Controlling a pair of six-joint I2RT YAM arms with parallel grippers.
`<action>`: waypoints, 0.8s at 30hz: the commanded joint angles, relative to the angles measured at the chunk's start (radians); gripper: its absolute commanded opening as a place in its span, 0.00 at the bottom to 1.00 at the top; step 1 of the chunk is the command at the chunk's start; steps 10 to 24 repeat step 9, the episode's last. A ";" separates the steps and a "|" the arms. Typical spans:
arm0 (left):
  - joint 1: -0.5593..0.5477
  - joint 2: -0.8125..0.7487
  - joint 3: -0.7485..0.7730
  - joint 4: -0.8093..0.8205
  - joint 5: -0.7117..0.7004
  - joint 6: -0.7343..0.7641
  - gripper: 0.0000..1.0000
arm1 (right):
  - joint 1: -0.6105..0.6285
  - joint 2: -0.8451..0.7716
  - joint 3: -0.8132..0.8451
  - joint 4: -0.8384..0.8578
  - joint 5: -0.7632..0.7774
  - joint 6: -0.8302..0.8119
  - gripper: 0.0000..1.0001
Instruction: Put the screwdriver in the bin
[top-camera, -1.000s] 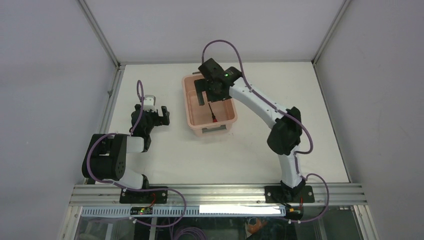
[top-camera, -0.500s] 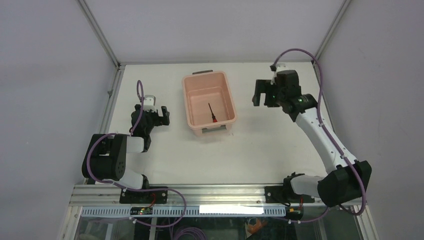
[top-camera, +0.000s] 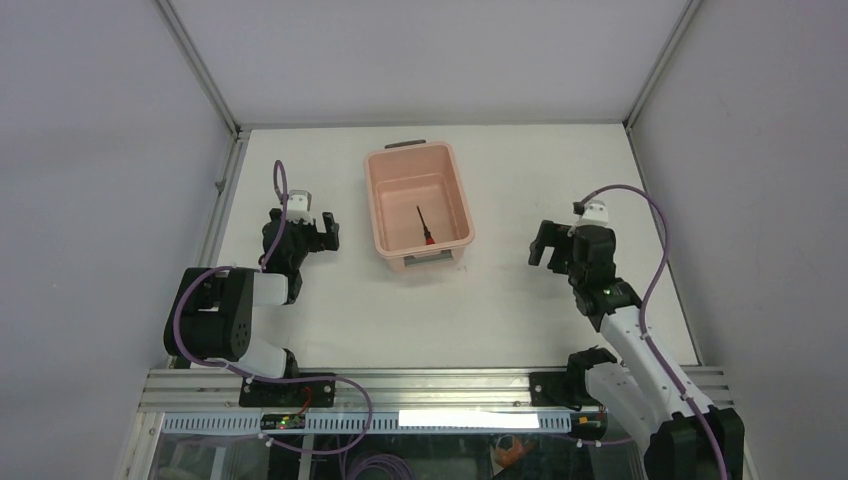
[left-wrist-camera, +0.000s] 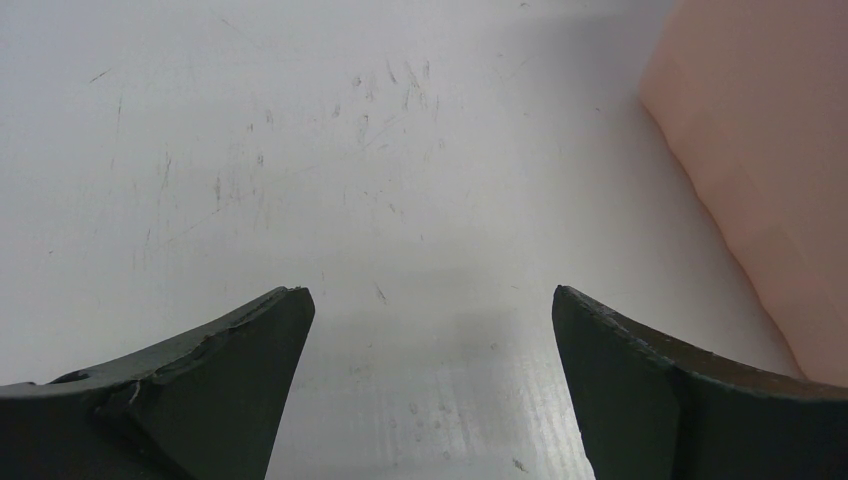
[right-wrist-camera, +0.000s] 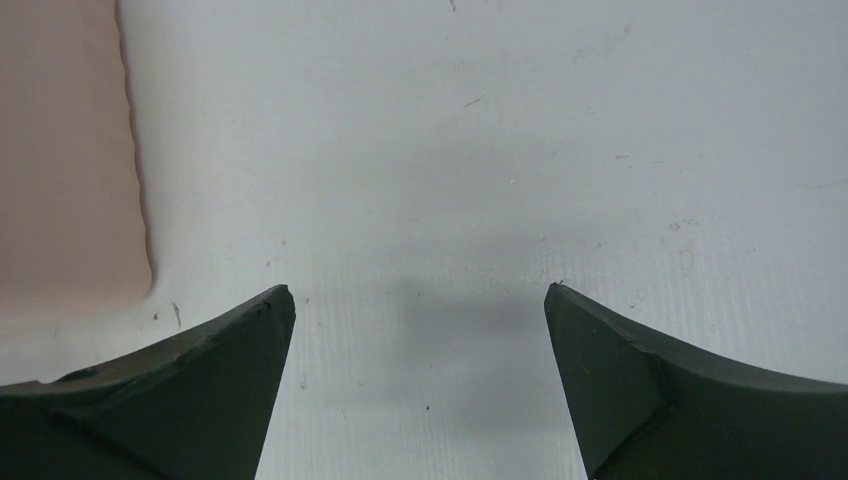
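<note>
over on the left, the left arm sits folded close to its base, and the left gripper (top-camera: 318, 228) hangs low over the white tabletop (top-camera: 470, 300), well apart from the bin's left wall. from the left wrist camera its two dark fingers (left-wrist-camera: 230, 380) are spread wide, with only scuffed tabletop showing between them and a slice of pink bin wall at the right edge of that view.

moving to the middle now: the bin (top-camera: 372, 205), salmon pink with rounded corners, stands on the far half of the tabletop with its long sides running near to far and a small grey handle at each short end. and there it is, the screwdriver (top-camera: 423, 224), lying flat on the bin's floor, right of centre and toward the near end. its red handle points to the near wall and its thin dark shaft runs away toward the far side, tilted a touch to the left. it looks to lie apart from the walls.

on to the right side: the right arm is bent low near its base, and the right gripper (top-camera: 550, 247) hovers over bare tabletop to the right of the bin, clear of it. the right wrist camera shows its fingers (right-wrist-camera: 190, 390) parted wide, a soft shadow on the tabletop between them, and the bin's rounded corner at the left edge of the view.
</note>
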 joint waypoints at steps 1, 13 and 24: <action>0.004 0.000 0.020 0.036 -0.002 -0.008 0.99 | -0.003 -0.076 -0.046 0.184 0.114 0.053 0.99; 0.004 0.000 0.020 0.036 -0.002 -0.008 0.99 | -0.004 -0.153 -0.121 0.236 0.121 0.035 0.99; 0.004 0.000 0.020 0.036 -0.002 -0.008 0.99 | -0.004 -0.153 -0.121 0.236 0.121 0.035 0.99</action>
